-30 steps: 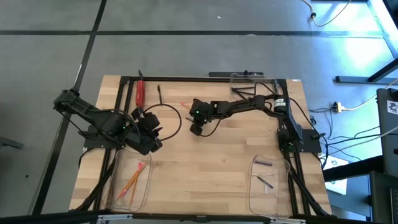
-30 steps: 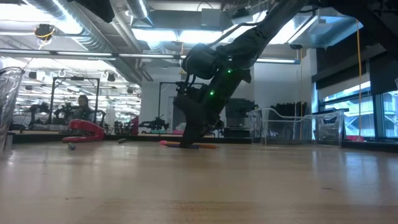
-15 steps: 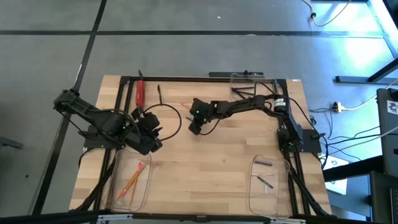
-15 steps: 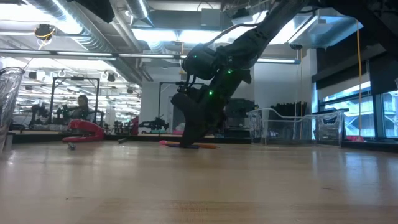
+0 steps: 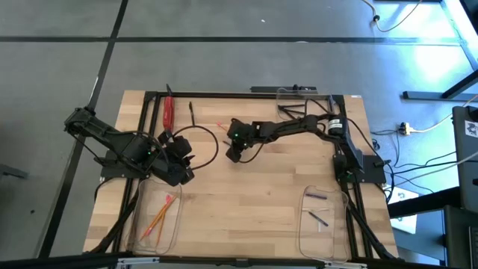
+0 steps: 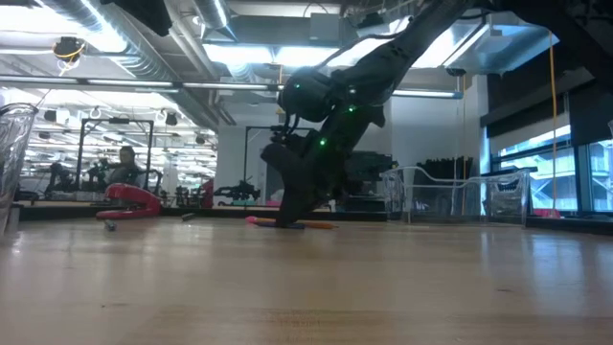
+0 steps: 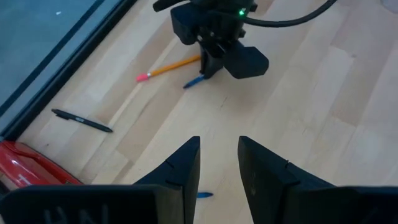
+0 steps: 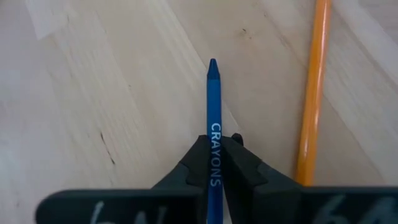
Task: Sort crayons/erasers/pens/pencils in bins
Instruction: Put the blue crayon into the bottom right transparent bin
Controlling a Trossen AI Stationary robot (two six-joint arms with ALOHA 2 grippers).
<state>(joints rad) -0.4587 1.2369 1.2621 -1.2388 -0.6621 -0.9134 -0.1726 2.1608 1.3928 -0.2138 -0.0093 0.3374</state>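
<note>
So the right gripper [image 8: 212,163] has its jaws pinched narrow on a blue crayon [image 8: 212,106], tip sticking out ahead of them and low over the tabletop [image 8: 93,93]. A pencil [image 8: 312,87] lies just beside the jaws. I'd guess the crayon's light, waxy, a bit slippery and snappable, so a gentle mid-body grip is best. The left gripper [image 7: 219,163] waits, jaws apart.

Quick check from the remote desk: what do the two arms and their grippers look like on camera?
Both arms are dark, jointed and trail black cables. The right gripper sits under a boxy black housing with a green indicator light. The left gripper has two dark, wedge-shaped fingers tapering toward the tips.
</note>
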